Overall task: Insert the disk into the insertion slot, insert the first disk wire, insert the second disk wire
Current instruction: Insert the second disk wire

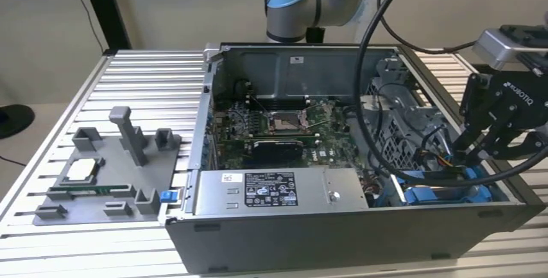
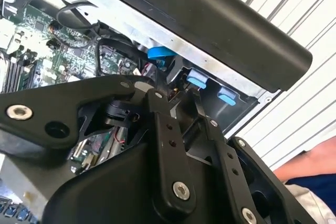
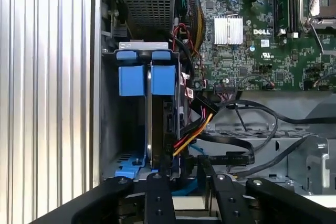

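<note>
An open computer case (image 1: 342, 226) lies on a slatted metal table (image 1: 145, 72), its motherboard (image 1: 283, 124) exposed. The robot's black claw (image 1: 473, 156) reaches down into the insertion slot (image 1: 445, 191), the blue-tabbed bay in the case's corner nearest the exterior view's right. The claw's fingers are open.

In the first wrist view, the disk (image 3: 160, 124) stands on edge inside the insertion slot (image 3: 118, 129), its blue frame tabs against the slot's end toward the power supply (image 3: 147, 3). An empty channel of the slot lies beside it, on the case-wall side. A bundle of red, yellow and black wires (image 3: 194, 129) runs along the disk's other side, toward the motherboard (image 3: 252, 35), with black cables (image 3: 247, 129) looping close by, leaving little free room there.

The power supply (image 1: 274, 191) carries a white-and-black printed label, too small to read. Beside the case, away from the slot, a grey fixture tray (image 1: 102, 175) sits on the table.
</note>
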Robot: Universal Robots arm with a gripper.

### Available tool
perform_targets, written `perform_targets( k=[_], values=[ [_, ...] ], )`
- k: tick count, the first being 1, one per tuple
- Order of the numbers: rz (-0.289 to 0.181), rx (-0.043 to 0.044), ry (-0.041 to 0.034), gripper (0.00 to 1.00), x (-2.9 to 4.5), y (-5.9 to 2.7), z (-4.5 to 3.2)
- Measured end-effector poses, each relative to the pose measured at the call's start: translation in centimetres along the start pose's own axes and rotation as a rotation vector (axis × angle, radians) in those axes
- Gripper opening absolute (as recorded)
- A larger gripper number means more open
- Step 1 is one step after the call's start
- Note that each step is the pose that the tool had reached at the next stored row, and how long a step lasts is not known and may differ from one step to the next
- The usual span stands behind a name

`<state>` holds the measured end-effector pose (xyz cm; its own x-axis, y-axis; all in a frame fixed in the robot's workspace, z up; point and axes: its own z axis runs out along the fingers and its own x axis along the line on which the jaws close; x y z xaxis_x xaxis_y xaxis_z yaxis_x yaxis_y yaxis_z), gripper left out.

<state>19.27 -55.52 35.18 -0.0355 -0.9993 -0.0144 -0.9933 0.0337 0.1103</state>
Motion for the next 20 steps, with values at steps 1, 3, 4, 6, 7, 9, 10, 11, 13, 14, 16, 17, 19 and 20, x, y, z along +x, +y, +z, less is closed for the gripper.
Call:
perform_targets(
  k=[1, 3, 4, 6, 7, 9, 10, 11, 13, 14, 16, 17, 19, 20],
  values=[
    [0.0, 0.0, 0.0, 1.0, -0.13, 0.02, 0.0],
    [0.0, -0.0001, -0.0001, 1.0, -0.3, 0.04, 0.01],
    [0.0, -0.0001, 0.0001, 1.0, -0.35, 0.04, 0.0],
    [0.0, 0.0, 0.0005, 1.0, -0.36, 0.06, -0.14],
    [0.0, -0.0001, 0.0001, 1.0, -0.37, 0.06, -0.17],
    [0.0, -0.0003, -0.0003, 0.0, -0.37, 0.06, -0.18],
    [0.0, -0.0004, -0.0001, 0.0, -0.37, 0.06, -0.19],
    [0.0, -0.0004, 0.0, 0.0, -0.37, 0.06, -0.19],
    [0.0, -0.0006, 0.0004, 0.0, -0.37, 0.06, -0.2],
    [0.0, -0.0008, 0.0008, 0.0, -0.37, 0.07, -0.23],
    [0.0, -0.0011, 0.0011, 0.0, -0.33, 0.15, -0.53],
    [0.0, -0.0012, 0.0006, 0.0, -0.28, 0.28, -0.63],
    [0.0, -0.0013, 0.0005, 0.0, -0.05, 0.88, -0.7],
    [0.0, -0.0012, 0.0003, 0.0, 0.1, 1.29, -0.67]
  ],
)
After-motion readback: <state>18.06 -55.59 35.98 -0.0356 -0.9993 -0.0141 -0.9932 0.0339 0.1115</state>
